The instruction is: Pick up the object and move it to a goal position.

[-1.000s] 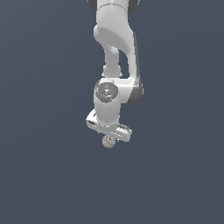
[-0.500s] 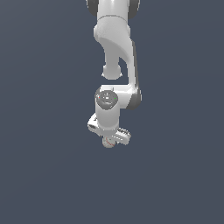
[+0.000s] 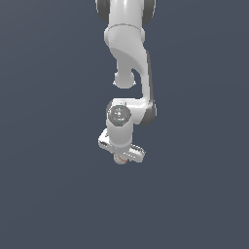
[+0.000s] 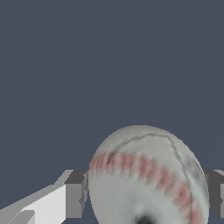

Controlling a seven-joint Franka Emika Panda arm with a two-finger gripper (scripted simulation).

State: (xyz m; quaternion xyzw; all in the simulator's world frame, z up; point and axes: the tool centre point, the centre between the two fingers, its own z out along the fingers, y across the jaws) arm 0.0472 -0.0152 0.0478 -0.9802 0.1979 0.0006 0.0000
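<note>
Exterior view: the white arm (image 3: 127,58) descends from the top edge at centre and ends in the hand (image 3: 121,156), whose flat body lies tilted, lower toward the exterior view's right. The ball (image 3: 120,159) shows only as a small pale patch with a trace of red under the hand body. The surface (image 3: 44,194) around it is a uniform dark blue-grey.

Wrist view: one grey finger pad (image 4: 77,193) presses against one side of the ball (image 4: 146,175); the ball is off-white with a curved band of red stitching across its face. The second pad (image 4: 215,192) meets the opposite side. The hand is spread wide around the ball, holding it between both pads
</note>
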